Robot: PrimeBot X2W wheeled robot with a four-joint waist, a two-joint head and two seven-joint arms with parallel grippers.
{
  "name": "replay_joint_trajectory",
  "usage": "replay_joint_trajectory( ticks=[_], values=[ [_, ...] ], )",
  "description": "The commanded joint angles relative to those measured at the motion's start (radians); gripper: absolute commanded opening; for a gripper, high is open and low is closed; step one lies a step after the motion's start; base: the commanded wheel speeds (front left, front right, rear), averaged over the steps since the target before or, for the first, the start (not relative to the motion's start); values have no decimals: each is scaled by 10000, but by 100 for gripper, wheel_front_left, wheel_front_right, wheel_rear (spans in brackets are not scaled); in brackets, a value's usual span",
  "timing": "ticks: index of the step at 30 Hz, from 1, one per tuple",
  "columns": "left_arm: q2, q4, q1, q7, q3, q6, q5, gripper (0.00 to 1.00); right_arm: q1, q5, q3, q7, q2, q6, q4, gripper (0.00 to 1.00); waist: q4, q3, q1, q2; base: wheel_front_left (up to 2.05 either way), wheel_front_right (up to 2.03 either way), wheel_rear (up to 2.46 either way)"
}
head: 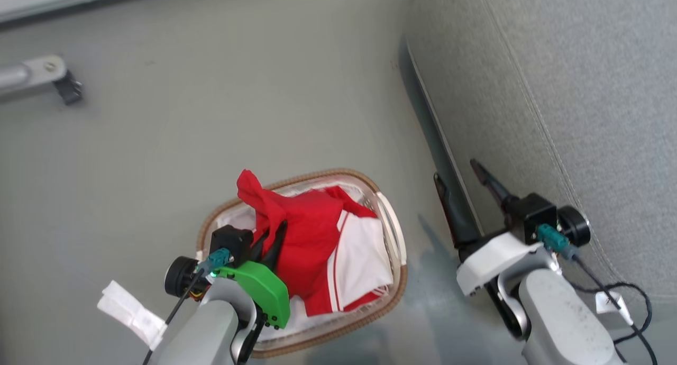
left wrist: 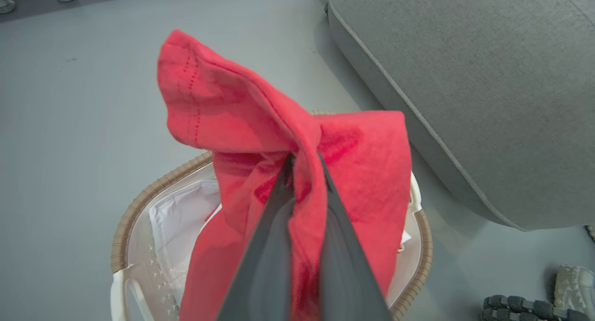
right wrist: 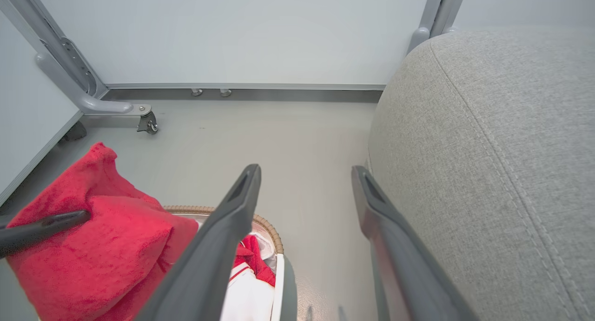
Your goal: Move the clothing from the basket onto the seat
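The white basket (head: 394,233) with its brown woven rim (left wrist: 139,204) stands on the grey floor. My left gripper (head: 275,231) is shut on a plain red garment (head: 296,222), which hangs lifted above the basket (left wrist: 260,125) (right wrist: 93,246). Under it lies the jersey (head: 359,259) with white panels and red stripes, still in the basket (right wrist: 267,228). My right gripper (head: 457,172) stands open to the right, beside the front edge of the light grey seat (head: 555,90) (right wrist: 488,149) (left wrist: 465,79), nothing between its fingers (right wrist: 241,204).
A metal frame leg with a caster (head: 47,76) (right wrist: 146,121) stands at the far left by a white wall panel. A white tag hangs from the cable on my left arm. Shoes (left wrist: 558,293) lie beside the seat.
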Motion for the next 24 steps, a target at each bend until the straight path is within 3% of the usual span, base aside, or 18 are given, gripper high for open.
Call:
replay_joint_trajectory(
  ticks=[1, 9, 16, 24],
  values=[
    [-35, -327, 419, -33, 212, -16, 118, 0, 336, 92, 44, -19, -43, -10, 72, 100, 947, -1456, 1, 41, 0, 0, 0],
    [-179, -2516, 1245, -36, 836, -16, 619, 0, 1253, 212, 216, -19, -104, -10, 359, 100, 1310, -2784, 1, 41, 0, 0, 0],
    [-235, -3645, 1373, -36, 1100, -16, 794, 0, 1838, 357, 523, -19, -82, -10, 501, 100, 1405, -3617, 1, 41, 0, 0, 0],
    [-305, -4296, 1211, -35, 1023, -17, 639, 0, 1810, 409, 2168, -19, -305, -10, 222, 100, 1475, -3933, 1, 41, 0, 0, 0]
  ],
)
